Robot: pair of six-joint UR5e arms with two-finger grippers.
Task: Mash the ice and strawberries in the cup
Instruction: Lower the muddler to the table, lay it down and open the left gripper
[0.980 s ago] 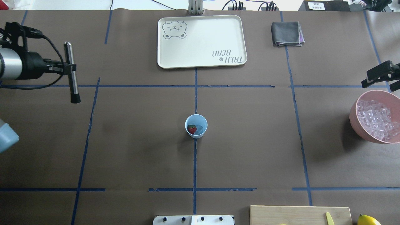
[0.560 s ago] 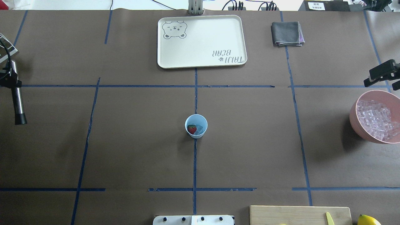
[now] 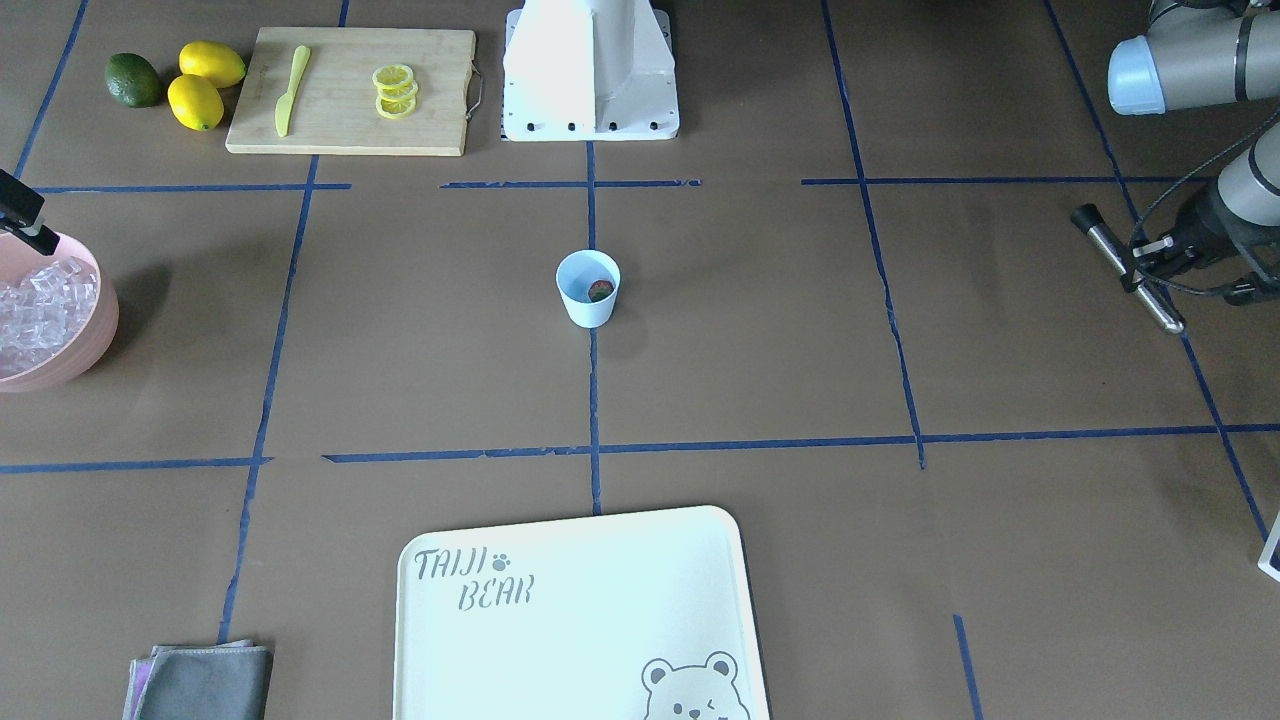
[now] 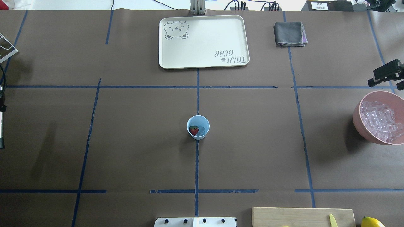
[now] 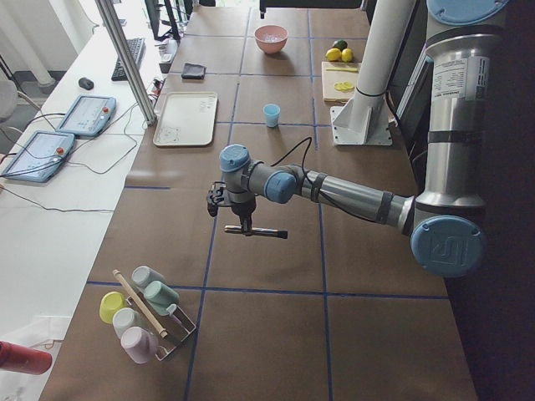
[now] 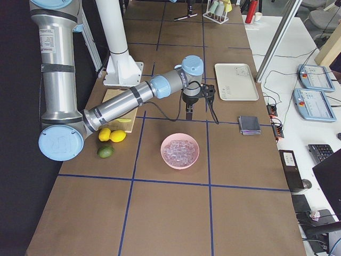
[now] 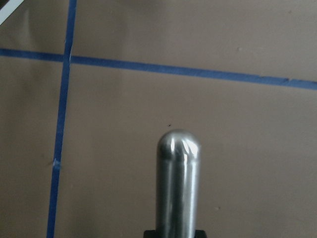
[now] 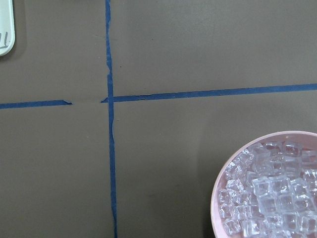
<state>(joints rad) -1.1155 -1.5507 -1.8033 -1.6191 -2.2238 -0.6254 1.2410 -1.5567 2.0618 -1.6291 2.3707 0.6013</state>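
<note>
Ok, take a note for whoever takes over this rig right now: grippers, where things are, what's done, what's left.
Left gripper: jaws shut on the steel rod masher with a black tip, out at the table's left end, far from the cup.
Right gripper: beside the pink bowl of ice cubes; jaws open.
The light-blue tapered cup, at table centre, holds a red strawberry and a clear ice cube.
Done: cup loaded.
Left: mashing; the berry looks whole.

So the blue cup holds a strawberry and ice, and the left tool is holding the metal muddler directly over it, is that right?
Not quite. The left tool holds the metal muddler far off at the table's left end, not over the cup, as the front-facing view shows. The cup does hold a strawberry and ice.
</note>
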